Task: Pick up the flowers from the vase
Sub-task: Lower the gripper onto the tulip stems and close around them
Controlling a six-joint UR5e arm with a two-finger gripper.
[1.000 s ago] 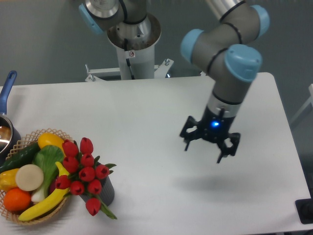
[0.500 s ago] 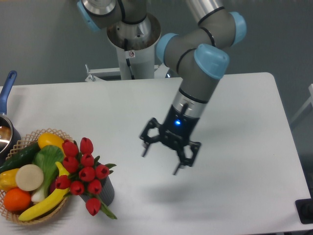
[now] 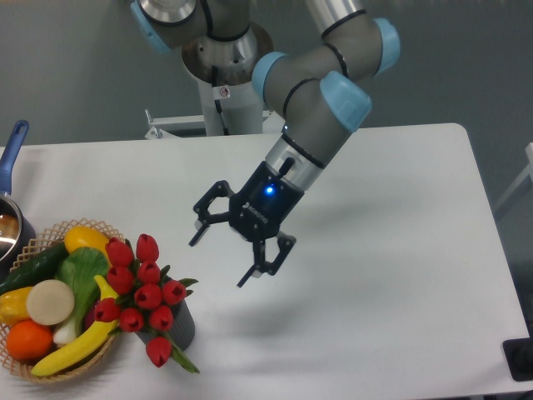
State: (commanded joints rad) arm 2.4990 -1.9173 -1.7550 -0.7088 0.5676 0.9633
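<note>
One pincer (image 3: pixel 218 256) hangs above the middle of the desk (image 3: pixel 400 250), fingers spread wide and holding nothing, tilted so that its opening faces down and toward the front-left corner. There the flowers (image 3: pixel 140 292), a tight bunch of red tulip buds with green leaves, stand in the vase (image 3: pixel 182 326), a short dark ribbed cylinder mostly hidden under the blooms. One bud droops over the vase's front edge toward the near edge of the desk. The wicker basket (image 3: pixel 100 354) of fruit and vegetables sits just beside the vase on its left, the banana (image 3: pixel 77 346) touching or nearly touching the bunch. A blue-handled pot (image 3: pixel 12 167) shows at the left edge.

The step in hand looks like the approach, with the grasp not yet begun. To do it well, I would bring the fingers down over the middle of the bunch, low enough to close on the gathered stems and not on loose buds. Keep the left finger clear of the banana. Then lift straight up so the vase stays put.
</note>
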